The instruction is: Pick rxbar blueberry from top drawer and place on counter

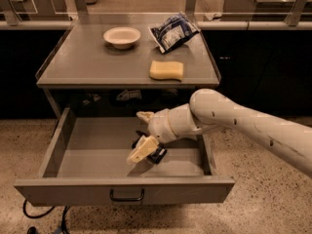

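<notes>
The top drawer [92, 155] is pulled open below the counter [87, 62]; its dark pull handle [126, 197] is on the front panel. My gripper [142, 150] reaches down into the drawer, right of centre, close to the drawer floor. A small dark flat object, the rxbar blueberry [158, 155], lies on the drawer floor right beside the gripper and is partly hidden by it. I cannot tell whether the gripper touches it. My white arm [243, 123] comes in from the right, over the drawer's right side.
On the counter are a white bowl [122, 36] at the back, a blue-and-white chip bag [173, 31] at the back right and a yellow sponge [166, 70] at the front right. A dark cable [29, 211] lies on the speckled floor, lower left.
</notes>
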{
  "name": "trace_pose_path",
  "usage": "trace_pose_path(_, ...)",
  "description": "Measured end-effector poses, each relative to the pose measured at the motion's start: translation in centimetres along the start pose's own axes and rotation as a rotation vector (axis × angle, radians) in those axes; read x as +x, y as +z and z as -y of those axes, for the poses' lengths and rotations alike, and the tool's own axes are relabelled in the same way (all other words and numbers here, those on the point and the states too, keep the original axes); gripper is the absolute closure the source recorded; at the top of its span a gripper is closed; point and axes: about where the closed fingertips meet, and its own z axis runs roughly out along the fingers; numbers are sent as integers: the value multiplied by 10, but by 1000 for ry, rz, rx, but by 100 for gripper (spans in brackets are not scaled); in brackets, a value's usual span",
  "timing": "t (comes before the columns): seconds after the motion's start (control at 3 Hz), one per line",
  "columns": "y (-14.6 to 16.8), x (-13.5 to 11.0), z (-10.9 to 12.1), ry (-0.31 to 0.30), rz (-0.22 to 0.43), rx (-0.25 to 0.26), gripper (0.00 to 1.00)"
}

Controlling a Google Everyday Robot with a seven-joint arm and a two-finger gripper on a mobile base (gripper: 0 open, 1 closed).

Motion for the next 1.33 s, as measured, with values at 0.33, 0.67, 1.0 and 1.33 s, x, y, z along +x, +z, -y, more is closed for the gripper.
trace_pose_path(0.33,-18,33,58,45,10,48,0)
trace_pose_path(0.67,-22,30,66,41,17,63,0)
trace_pose_path(1.0,-20,29,65,33,-2,61,0)
trace_pose_path(1.33,-11,35,62,17,-108,82,0)
